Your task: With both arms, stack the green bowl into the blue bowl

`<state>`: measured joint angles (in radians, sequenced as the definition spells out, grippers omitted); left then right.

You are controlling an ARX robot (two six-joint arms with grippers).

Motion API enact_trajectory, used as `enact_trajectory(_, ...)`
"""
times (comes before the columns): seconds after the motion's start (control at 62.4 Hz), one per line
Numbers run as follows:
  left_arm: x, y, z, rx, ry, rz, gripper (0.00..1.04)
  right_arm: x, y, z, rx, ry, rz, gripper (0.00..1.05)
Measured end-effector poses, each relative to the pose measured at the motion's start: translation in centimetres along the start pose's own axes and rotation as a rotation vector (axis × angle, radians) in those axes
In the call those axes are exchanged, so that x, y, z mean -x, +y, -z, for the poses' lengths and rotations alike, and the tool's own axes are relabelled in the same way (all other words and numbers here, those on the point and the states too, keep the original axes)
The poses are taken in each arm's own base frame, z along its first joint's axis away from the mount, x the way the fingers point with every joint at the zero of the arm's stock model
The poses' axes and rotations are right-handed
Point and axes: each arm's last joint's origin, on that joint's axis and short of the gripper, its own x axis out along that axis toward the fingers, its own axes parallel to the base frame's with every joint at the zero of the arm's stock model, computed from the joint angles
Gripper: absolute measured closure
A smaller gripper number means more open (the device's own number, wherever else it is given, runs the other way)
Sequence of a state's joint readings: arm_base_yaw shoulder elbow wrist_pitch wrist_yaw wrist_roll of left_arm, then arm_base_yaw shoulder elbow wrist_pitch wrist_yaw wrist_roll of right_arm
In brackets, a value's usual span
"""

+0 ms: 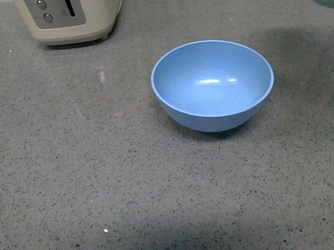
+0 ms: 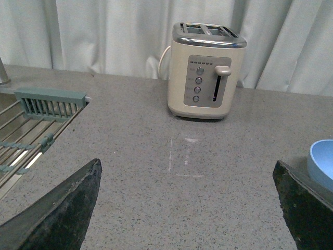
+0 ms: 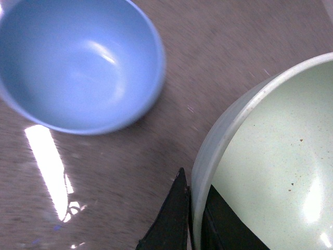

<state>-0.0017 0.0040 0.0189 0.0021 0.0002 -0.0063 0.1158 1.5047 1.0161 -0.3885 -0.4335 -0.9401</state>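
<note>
Clamping the rim of the green bowl (image 3: 270,151), the right gripper (image 3: 196,205) has one black finger on the bowl's outer wall and the other inside it, with the pale speckled rim pinched between them. The green bowl hangs clear of the countertop (image 1: 67,181), up toward its far right corner, and a soft shadow lies on the stone below it. The blue bowl (image 1: 213,84) stands upright near the middle of the countertop. It is well apart from the green bowl and its hollow shows only two small glints of light.

The left gripper (image 2: 187,166) hovers low over the countertop with its two dark fingers (image 2: 57,208) spread wide and nothing between them. It faces a cream two-slot toaster (image 2: 207,73) at the far edge, in front of a white curtain (image 2: 104,36). The toaster's grey panel carries a column of four round buttons and a lever. The small marks above the buttons are too fine to read. A sink (image 2: 13,140) is set into the countertop, with a wire rack (image 2: 26,136) inside it and a grey-green slotted strainer (image 2: 49,101) at its rim.
</note>
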Motion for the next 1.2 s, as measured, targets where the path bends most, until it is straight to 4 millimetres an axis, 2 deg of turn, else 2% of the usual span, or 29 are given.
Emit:
enact_trajectory(0.128, 0.0, 0.0, 0.0, 0.000, 0.000, 0.000, 0.06, 0.2, 2.8, -2.7, 0.100, -0.052, -0.110, 1.03)
enact_trajectory(0.24, 0.0, 0.0, 0.0, 0.000, 0.000, 0.000, 0.06, -0.4, 4.1, -3.8, 0.170, -0.058, -0.138, 1.03)
enact_trajectory(0.865, 0.0, 0.0, 0.0, 0.000, 0.000, 0.000, 0.06, -5.0, 7.1, -4.4, 0.313, 0.003, -0.234, 1.03)
enact_trajectory(1.106, 0.0, 0.0, 0.0, 0.000, 0.000, 0.000, 0.06, -6.0, 7.6, -4.5, 0.324, 0.014, -0.249, 1.03)
enact_trajectory(1.202, 0.0, 0.0, 0.0, 0.000, 0.000, 0.000, 0.06, -6.0, 7.7, -4.5, 0.324, 0.010, -0.258, 0.89)
